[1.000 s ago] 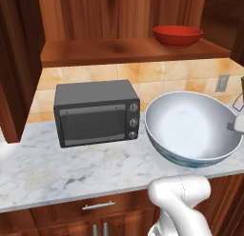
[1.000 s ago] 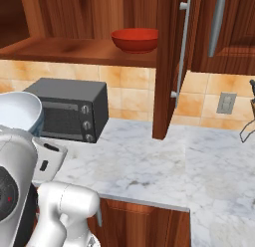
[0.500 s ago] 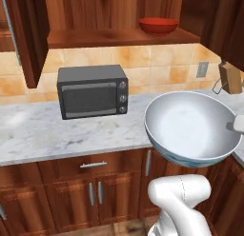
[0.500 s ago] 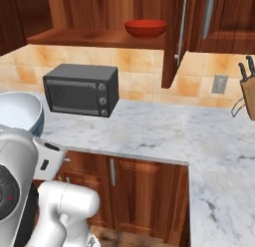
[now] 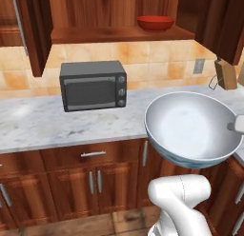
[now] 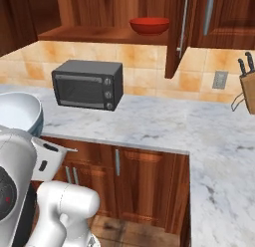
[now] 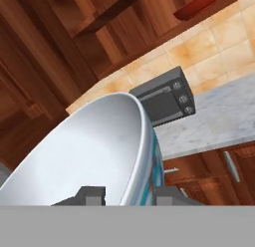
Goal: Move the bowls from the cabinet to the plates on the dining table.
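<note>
You have a dark grey boxy toaster oven standing on the white-grey veined marble counter, its back to the orange-beige tiled wall. Below the counter run reddish-brown lower cabinets with short silver handles. To the right you see a wooden knife block near a grey wall socket.

We've got a glossy grey-white bowl with bluish pattern outside, solid red bowl in the reddish-brown cabinet, dark grey toaster oven, white-grey veined marble surface.
</note>
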Robot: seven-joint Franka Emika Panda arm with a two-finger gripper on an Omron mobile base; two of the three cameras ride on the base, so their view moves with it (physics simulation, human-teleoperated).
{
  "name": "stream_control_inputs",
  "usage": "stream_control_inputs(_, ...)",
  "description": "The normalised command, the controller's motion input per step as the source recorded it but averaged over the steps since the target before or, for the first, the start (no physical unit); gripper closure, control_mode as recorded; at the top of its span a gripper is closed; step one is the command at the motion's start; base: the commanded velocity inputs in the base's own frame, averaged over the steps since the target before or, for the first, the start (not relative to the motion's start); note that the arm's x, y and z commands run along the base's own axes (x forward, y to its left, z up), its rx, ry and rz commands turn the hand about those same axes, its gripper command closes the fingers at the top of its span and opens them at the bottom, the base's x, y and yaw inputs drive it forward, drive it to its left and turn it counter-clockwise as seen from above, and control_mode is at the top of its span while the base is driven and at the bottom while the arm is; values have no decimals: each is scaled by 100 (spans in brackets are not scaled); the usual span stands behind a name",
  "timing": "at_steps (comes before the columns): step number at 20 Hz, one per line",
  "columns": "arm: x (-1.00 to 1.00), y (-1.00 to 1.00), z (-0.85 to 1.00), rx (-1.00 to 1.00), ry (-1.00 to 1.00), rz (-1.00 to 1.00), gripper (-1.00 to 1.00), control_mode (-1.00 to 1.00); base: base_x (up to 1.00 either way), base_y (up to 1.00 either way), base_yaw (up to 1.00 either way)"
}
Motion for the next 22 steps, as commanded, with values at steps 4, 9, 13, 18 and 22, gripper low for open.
stream_control_inputs(4, 0, 0, 0, 0, 0, 0, 100, 100, -7, 0, 10)
stream_control_inputs(9, 0, 0, 0, 0, 0, 0, 100, 100, -10, 0, 15)
stream_control_inputs(13, 0, 0, 0, 0, 0, 0, 100, 100, -15, 0, 28)
stream_control_inputs(18, 0, 0, 0, 0, 0, 0, 100, 100, -20, -1, 33)
stream_control_inputs(22, 0, 0, 0, 0, 0, 0, 100, 100, -19, 0, 37)
